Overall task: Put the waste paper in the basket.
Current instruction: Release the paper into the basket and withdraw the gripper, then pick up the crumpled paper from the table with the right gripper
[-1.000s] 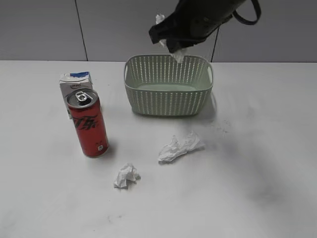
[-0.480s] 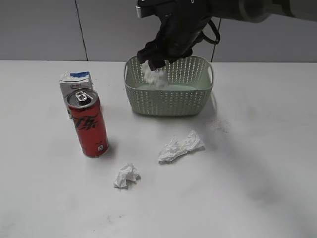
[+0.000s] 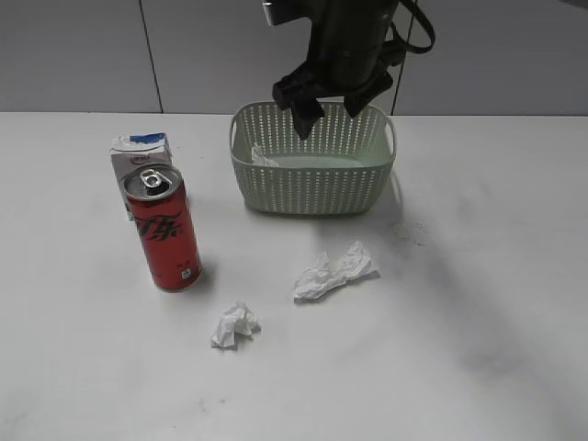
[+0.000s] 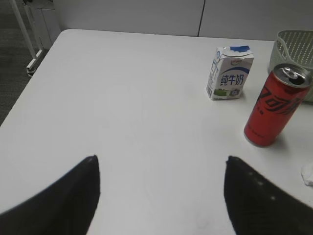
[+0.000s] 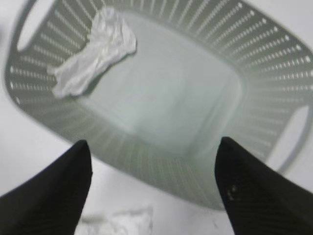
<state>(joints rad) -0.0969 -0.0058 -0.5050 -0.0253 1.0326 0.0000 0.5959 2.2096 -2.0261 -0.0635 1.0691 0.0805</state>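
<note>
the right gripper is matte black, with two blunt, tapering fingers under a bulky dark wrist housing; a black cable loops beside it (a pale plate sits at its top). the left gripper shows two black, rounded fingertips.

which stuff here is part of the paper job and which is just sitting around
Job: basket; paper in basket; larger paper on table; smaller paper on table; right gripper, open above basket.
Lying about: can; milk carton.
</note>
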